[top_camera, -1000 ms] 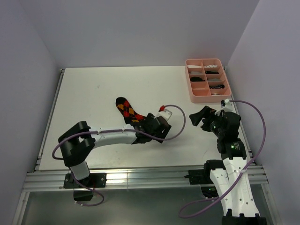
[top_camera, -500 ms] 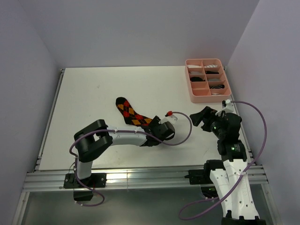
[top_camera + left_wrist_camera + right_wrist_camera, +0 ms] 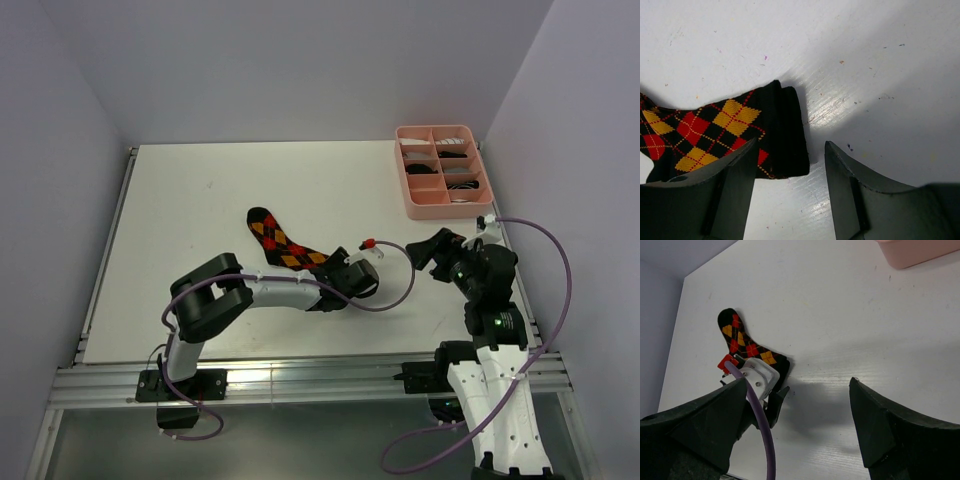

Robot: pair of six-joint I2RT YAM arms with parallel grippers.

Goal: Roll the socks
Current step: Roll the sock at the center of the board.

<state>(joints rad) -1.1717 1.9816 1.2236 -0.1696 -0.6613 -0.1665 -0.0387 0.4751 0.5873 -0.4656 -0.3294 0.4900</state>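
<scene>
Left gripper standing open over the cuff end of an argyle sock, right gripper idling open.

Top view: the argyle sock (image 3: 283,243) is lying flat at the middle of the white table (image 3: 200,200), toe toward the upper left, with the left gripper (image 3: 338,266) sitting at its cuff. The right gripper (image 3: 428,252) is hanging at the right, below the pink compartment tray (image 3: 437,211). Left wrist view: the sock (image 3: 735,130) is filling the left half, and the left gripper (image 3: 790,150) is standing unclenched, its left finger overlapping the cuff, its right finger apart from it. Right wrist view: the right gripper (image 3: 797,385) is spread wide, grasping nothing, with the sock (image 3: 747,347) lying at upper left.
</scene>
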